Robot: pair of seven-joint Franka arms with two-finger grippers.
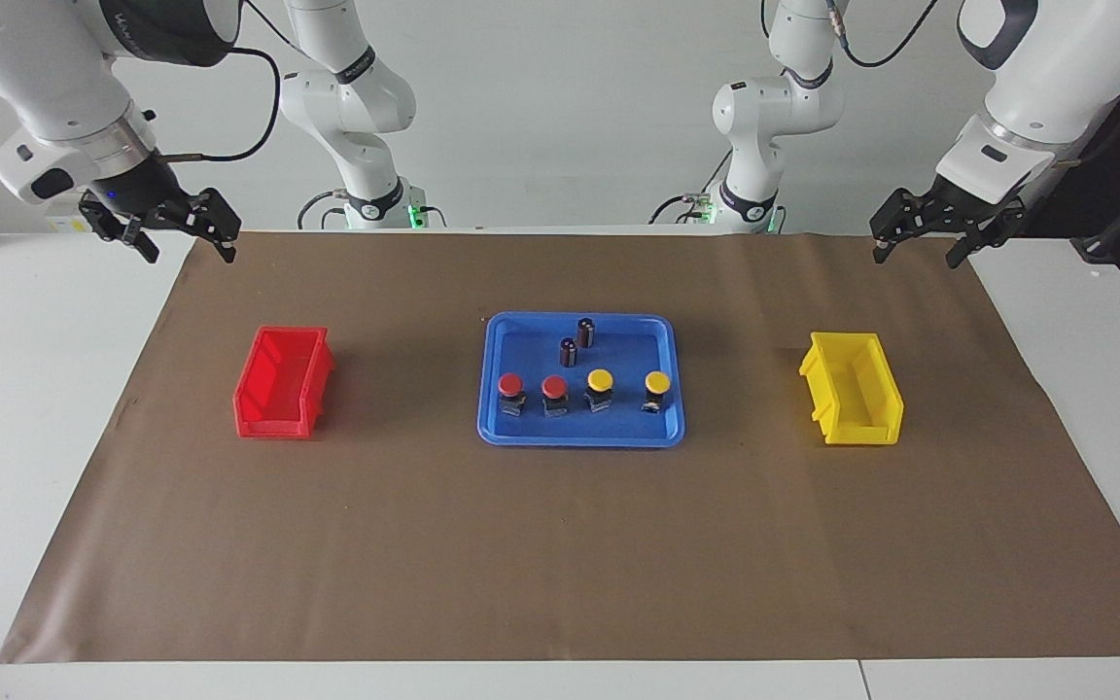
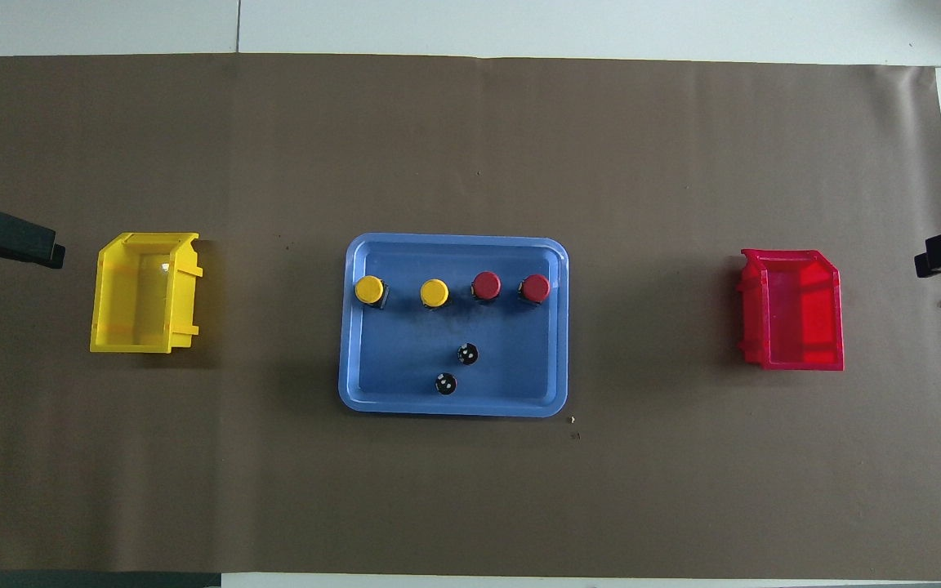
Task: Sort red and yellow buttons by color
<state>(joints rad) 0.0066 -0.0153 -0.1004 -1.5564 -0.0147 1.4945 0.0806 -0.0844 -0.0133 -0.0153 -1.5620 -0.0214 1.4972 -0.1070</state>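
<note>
Two red buttons [image 1: 510, 385] [image 1: 554, 388] and two yellow buttons [image 1: 600, 380] [image 1: 657, 382] stand upright in one row in the blue tray [image 1: 579, 439]. In the overhead view the yellow buttons [image 2: 369, 289] [image 2: 434, 292] are toward the left arm's end and the red buttons [image 2: 486, 285] [image 2: 535, 287] toward the right arm's end. My right gripper [image 1: 189, 253] hangs open and empty over the mat's edge at the right arm's end. My left gripper [image 1: 916, 256] hangs open and empty over the edge at the left arm's end.
A red bin [image 1: 273, 423] stands empty toward the right arm's end, and a yellow bin [image 1: 861, 433] stands empty toward the left arm's end. Two dark capless cylinders [image 1: 585, 332] [image 1: 568, 352] stand in the tray, nearer to the robots than the buttons.
</note>
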